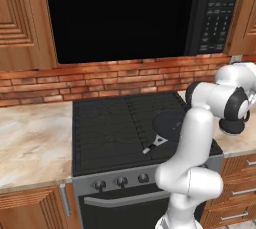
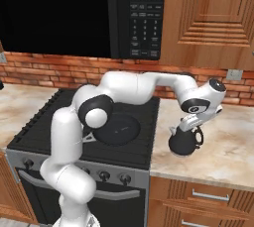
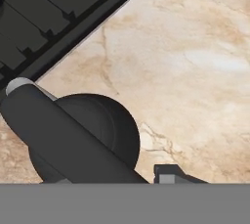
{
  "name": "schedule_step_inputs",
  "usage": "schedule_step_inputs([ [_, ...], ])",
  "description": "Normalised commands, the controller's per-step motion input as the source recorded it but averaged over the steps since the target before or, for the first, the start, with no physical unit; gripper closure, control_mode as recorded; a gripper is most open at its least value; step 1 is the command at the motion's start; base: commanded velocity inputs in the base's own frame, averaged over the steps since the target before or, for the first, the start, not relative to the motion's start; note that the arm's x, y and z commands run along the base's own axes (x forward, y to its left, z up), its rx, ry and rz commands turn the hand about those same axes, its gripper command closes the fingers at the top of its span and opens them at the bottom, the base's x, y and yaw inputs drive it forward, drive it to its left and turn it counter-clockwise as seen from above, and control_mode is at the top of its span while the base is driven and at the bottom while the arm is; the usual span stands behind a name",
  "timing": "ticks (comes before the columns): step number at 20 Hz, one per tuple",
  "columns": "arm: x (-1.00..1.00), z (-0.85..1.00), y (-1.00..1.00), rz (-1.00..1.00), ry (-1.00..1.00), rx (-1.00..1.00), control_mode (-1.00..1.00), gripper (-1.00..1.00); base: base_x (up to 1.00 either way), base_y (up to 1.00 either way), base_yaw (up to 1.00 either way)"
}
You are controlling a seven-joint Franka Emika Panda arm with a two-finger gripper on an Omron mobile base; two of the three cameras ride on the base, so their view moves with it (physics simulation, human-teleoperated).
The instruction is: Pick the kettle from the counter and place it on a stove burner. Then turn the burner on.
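The small dark grey kettle [image 2: 183, 144] stands upright on the beige counter [image 2: 223, 146], just right of the stove. My gripper [image 2: 192, 123] comes down onto its arched handle from above and is closed around it. In the hand view the handle [image 3: 63, 130] runs as a thick dark bar across the kettle's round body [image 3: 112, 125], tight against one fingertip [image 3: 168, 174]; the other fingertip is hidden behind it. The kettle's base still rests on the counter [image 3: 195, 61]. The black stove burner grates [image 2: 54, 117] [image 1: 110, 123] [image 3: 44, 17] lie to the kettle's left.
A flat black pan [image 2: 119, 129] [image 1: 170, 123] sits on the stove's right side, its handle pointing to the front. Round knobs [image 2: 104, 175] [image 1: 121, 180] line the stove front. A microwave [image 2: 144, 13] hangs above, with a brick wall behind.
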Motion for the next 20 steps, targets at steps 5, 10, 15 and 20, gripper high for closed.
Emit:
schedule_step_inputs([
  [5, -0.1, 0.07, 0.0, 0.0, -0.21, 0.02, -1.0, 1.0, 0.0, 0.0, 0.0],
  [10, -0.07, 0.04, 0.0, -0.01, -0.2, 0.07, -1.0, 1.0, 0.0, 0.0, 0.0],
  [15, -0.03, 0.0, 0.0, 0.0, -0.02, 0.0, -1.0, 1.0, 0.0, 0.0, 0.0],
  [20, -0.38, 0.31, 0.21, 0.0, -0.31, 0.01, -1.0, 1.0, 0.0, 0.0, 0.0],
])
